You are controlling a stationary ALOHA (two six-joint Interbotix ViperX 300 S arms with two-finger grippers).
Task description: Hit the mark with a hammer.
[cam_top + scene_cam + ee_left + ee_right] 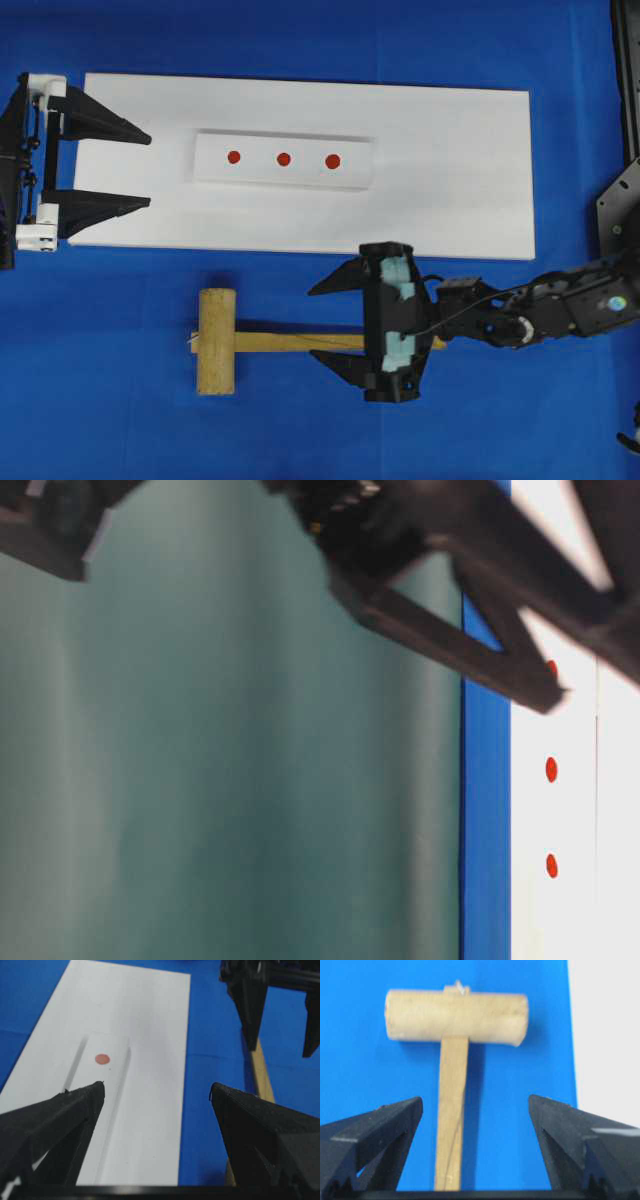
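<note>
**Wooden mallet lies free on the blue desk, right pincer spread over its handle**

The hammer [225, 341] lies flat on the blue desk [100, 420], on the near side of the white board [450, 150], head to the left and handle running right. It looks like solid light wood: stiff, not fragile, fairly light, with most of its weight in the thick cylindrical head. The flat, tapering handle gives two broad faces to clamp; a hold far from the head would swing best, though the smooth wood may twist in the grip.

The right pincer [325, 325] is wide open and holds nothing; its two fingers stand on either side of the handle, clear of it in the right wrist view.

The mark [283, 159], the middle red dot, sits on the white strip [283, 160] on the board, well beyond the hammer.

The left pincer [148, 170] is also wide open and empty, over the board's left edge.
</note>
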